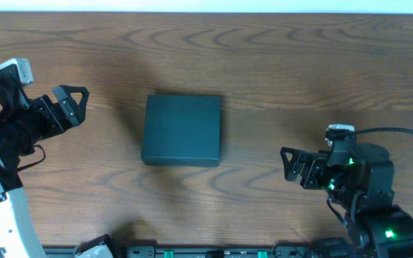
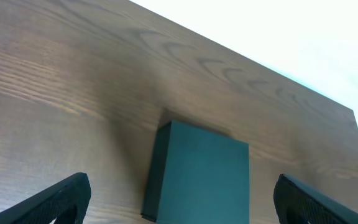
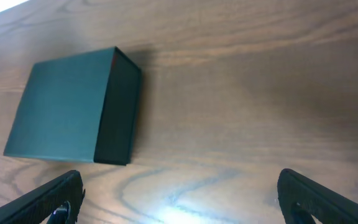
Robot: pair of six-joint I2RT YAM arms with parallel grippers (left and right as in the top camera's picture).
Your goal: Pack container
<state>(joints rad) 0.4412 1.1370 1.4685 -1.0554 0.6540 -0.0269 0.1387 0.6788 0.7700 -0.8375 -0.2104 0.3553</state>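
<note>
The container (image 1: 182, 130) is a dark green rectangular box, lid shut, lying flat in the middle of the wooden table. It also shows in the left wrist view (image 2: 202, 174) and in the right wrist view (image 3: 73, 114). My left gripper (image 1: 74, 103) is open and empty, left of the box and pointing toward it; its fingers frame the box in the left wrist view (image 2: 182, 202). My right gripper (image 1: 290, 164) is open and empty, to the right of the box and a little nearer the front; below its jaws (image 3: 179, 199) is only bare wood.
The wooden table (image 1: 300, 64) stretches around the box on all sides. A black strip with fittings (image 1: 192, 251) runs along the front edge. A cable (image 1: 400, 131) leads off the right arm.
</note>
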